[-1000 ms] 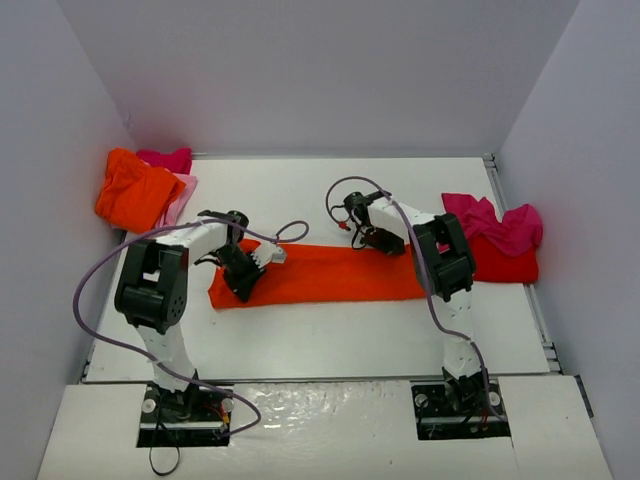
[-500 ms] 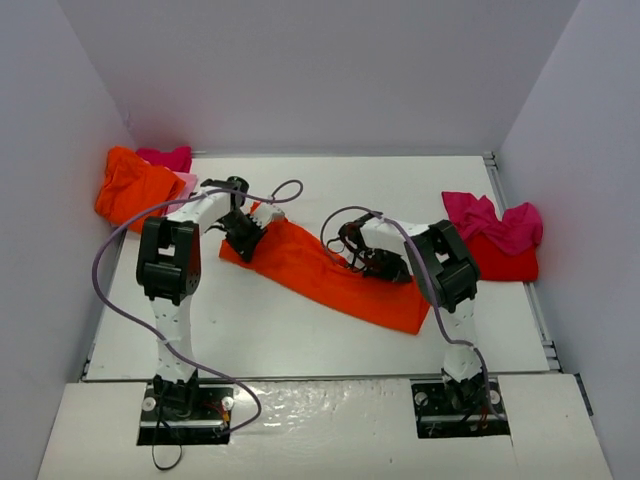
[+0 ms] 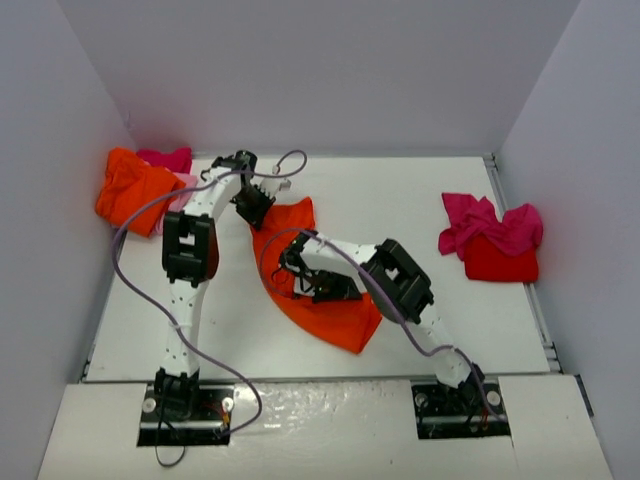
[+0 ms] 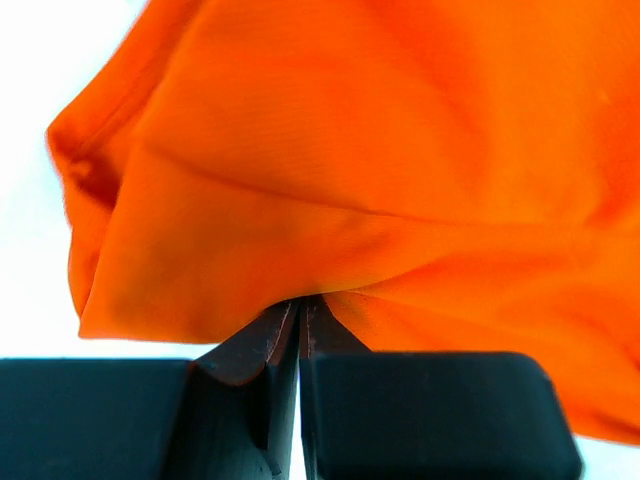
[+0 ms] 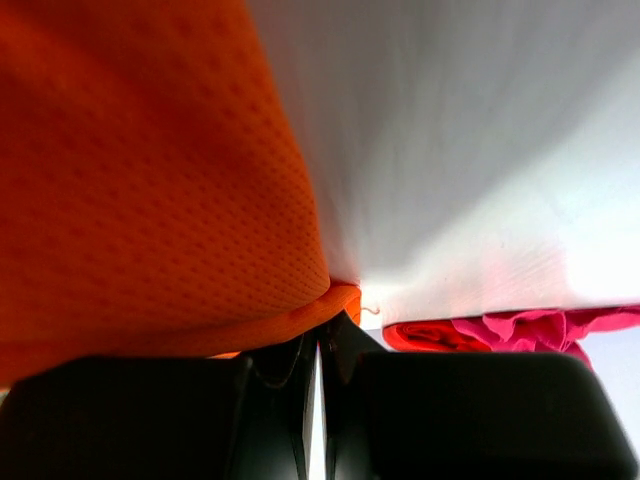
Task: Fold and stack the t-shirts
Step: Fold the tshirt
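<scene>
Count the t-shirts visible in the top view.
6. Orange shirt mid-table; far-left pile: second orange shirt, magenta shirt, pale pink shirt; right pile: crumpled magenta shirt on red shirt. Piles may hide more.

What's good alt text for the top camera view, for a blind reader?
An orange t-shirt is held diagonally across a white table, the left claw pinching its far end, the right claw an edge nearer the robot. Orange and pink shirts are heaped at the far left; a magenta shirt lies on a red shirt at the right.
</scene>
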